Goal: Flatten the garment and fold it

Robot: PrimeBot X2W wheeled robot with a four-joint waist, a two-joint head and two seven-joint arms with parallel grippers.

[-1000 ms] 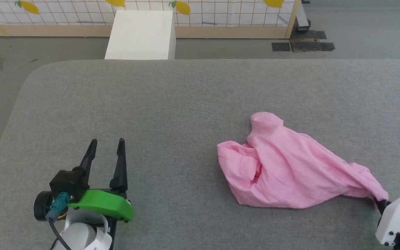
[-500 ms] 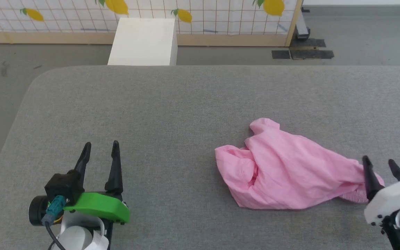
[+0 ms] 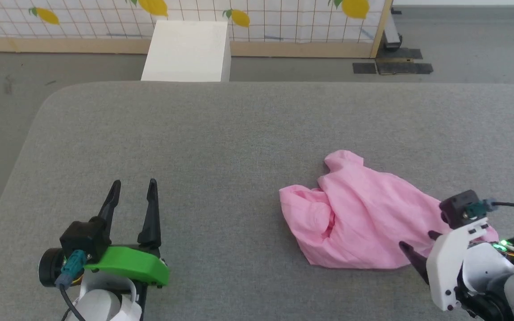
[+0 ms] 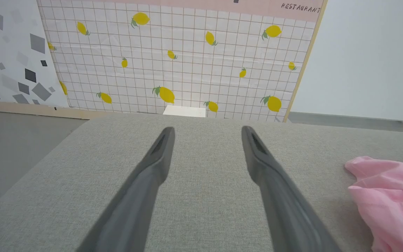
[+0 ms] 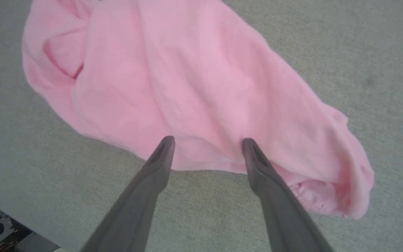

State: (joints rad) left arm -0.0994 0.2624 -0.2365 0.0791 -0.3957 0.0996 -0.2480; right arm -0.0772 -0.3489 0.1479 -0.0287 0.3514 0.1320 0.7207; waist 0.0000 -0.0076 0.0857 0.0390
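Note:
The garment (image 3: 359, 218) is a crumpled pink heap lying on the right half of the grey padded table (image 3: 239, 129). My right gripper (image 3: 417, 239) stands open at its right front edge, fingers pointing left, with nothing between them. In the right wrist view the right gripper (image 5: 207, 139) hangs over the garment's (image 5: 194, 77) near hem, and the gathered end lies loose at the lower right. My left gripper (image 3: 134, 183) is open over bare table at the front left, far from the cloth. Its wrist view shows the left gripper (image 4: 207, 128) empty and the garment (image 4: 387, 196) at the right edge.
A white box (image 3: 188, 51) stands on the floor behind the table's far edge, in front of a lemon-patterned tiled panel (image 3: 283, 18). Black tape patches (image 3: 391, 67) mark the floor at the back right. The table's rounded far-left corner (image 3: 56, 96) shows.
My right gripper has opened and let go of the garment's right end, which dropped to the table. It then swung up and left to point across the cloth. The left arm stayed put.

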